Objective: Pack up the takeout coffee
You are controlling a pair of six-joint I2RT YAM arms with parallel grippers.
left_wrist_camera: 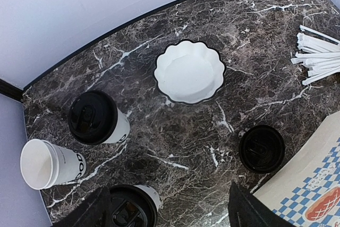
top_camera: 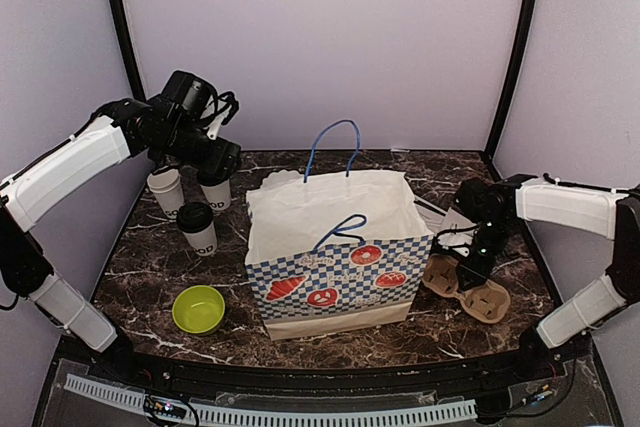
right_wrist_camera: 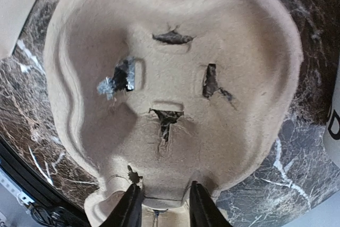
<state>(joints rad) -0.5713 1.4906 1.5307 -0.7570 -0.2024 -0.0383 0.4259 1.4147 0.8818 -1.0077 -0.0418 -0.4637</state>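
Left end effector (left_wrist_camera: 169,190) spread wide and empty, hovering over the coffee cups (top_camera: 197,227) at the tabletop's (top_camera: 150,277) back-left, right end effector (right_wrist_camera: 163,198) at the pulp cup carrier (right_wrist_camera: 170,67) beside the paper bag (top_camera: 330,237)

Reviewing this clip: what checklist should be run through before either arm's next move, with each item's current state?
1. Left tool open: ok.
2. Lidded cup between its fingers: not yet, the cups stand well below them.
3. Every cup lidded: not ok. The open cup has no lid, and a loose lid lies on the table.
4. Right tool straddling the rim of the cup carrier: ok. Whether the grip is firm: cannot tell.
5. Bag upright with its mouth open: ok.
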